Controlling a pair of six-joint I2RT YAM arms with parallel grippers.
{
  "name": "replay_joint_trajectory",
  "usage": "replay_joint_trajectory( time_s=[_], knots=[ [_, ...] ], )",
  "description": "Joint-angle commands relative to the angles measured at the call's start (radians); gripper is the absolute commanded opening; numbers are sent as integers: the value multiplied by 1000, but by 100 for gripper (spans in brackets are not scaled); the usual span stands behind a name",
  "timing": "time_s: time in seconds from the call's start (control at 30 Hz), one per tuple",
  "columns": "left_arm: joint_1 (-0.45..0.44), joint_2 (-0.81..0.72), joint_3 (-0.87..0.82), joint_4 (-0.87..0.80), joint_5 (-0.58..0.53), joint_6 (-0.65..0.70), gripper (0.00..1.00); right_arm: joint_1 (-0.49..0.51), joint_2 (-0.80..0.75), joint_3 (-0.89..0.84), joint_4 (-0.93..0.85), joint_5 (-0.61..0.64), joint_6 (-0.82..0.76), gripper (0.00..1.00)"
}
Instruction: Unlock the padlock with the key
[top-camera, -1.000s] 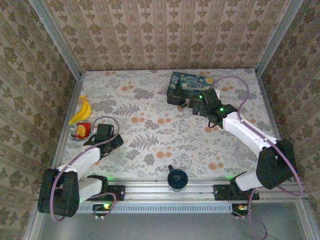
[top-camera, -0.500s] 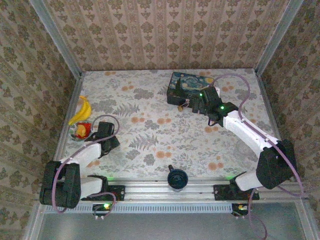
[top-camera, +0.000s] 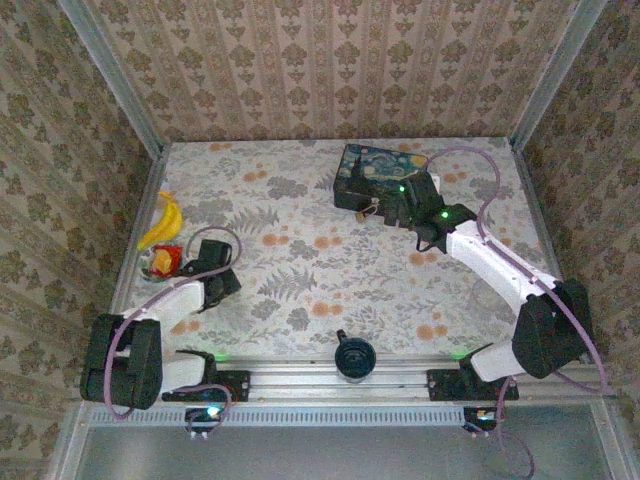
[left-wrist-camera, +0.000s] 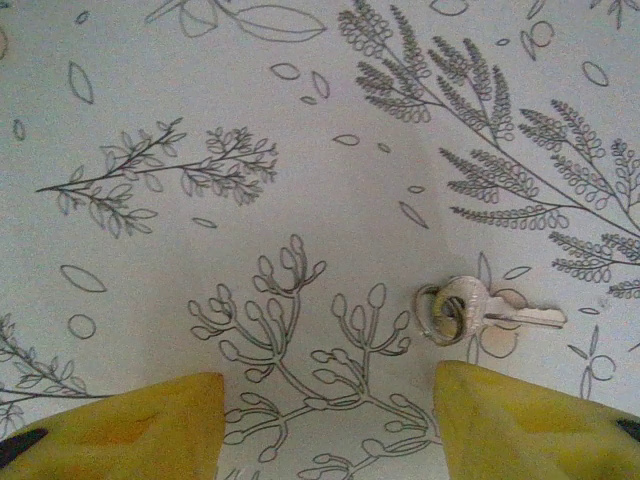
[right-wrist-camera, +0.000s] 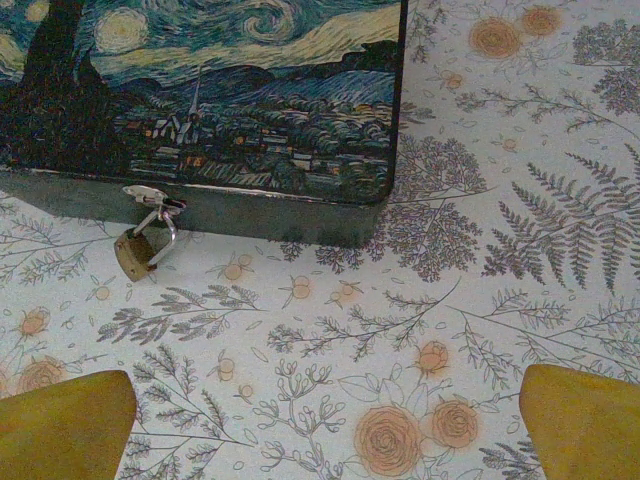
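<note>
Brass padlock (right-wrist-camera: 135, 252) hung by its thin shackle from the hasp (right-wrist-camera: 150, 197) on the box's (right-wrist-camera: 220, 90) front wall. It sat about midway along that wall, body tilted, at the foot of the box. Shackle looked closed, so the lock was not yet undone.

Key (left-wrist-camera: 492, 313) lay flat on the table (left-wrist-camera: 300, 180), well apart from the box. It was off towards the near-left from it, with a small ring (left-wrist-camera: 440, 315) through its bow.

Step in hand, as I judged it: left gripper (left-wrist-camera: 330, 430) picking up the key.

Notes for doing it well:
- The key sat off-centre, just ahead of the pad (left-wrist-camera: 540, 420) at the right of the wrist view. The gripper should be shifted that way first, so the bow falls midway between the pads.
- Pinch the bow and ring, and leave the blade free for the keyhole.
- A thin flat key on cloth will likely skid, so come down until the pads touch the table, then close slowly.

Fingers:
- Left gripper: pads stood apart at a moderate gap with bare table between them, holding nothing and not touching the key.
- Right gripper (right-wrist-camera: 320, 430): hovering just in front of the box and facing the padlock. Its pads were spread as wide as they go, with nothing held and nothing touched.
</note>
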Motion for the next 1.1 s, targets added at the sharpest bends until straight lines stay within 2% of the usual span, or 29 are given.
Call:
replay_joint_trajectory(
  time_s=[0.0,0.3,0.7,0.9,1.07],
  knots=[
    [-39,64,30,203,179,0,58,9,3,14,-9,-5,15,100],
    [-35,137,74,230,165,3,55,8,1,9,-8,-10,8,100],
    [-34,223,108,270,185,16,44,10,2,11,-8,-11,15,100],
    [-34,252,120,289,208,26,45,10,5,10,-6,-16,21,100],
    [-31,243,125,290,214,28,49,11,0,6,-6,-18,25,100]
  ],
)
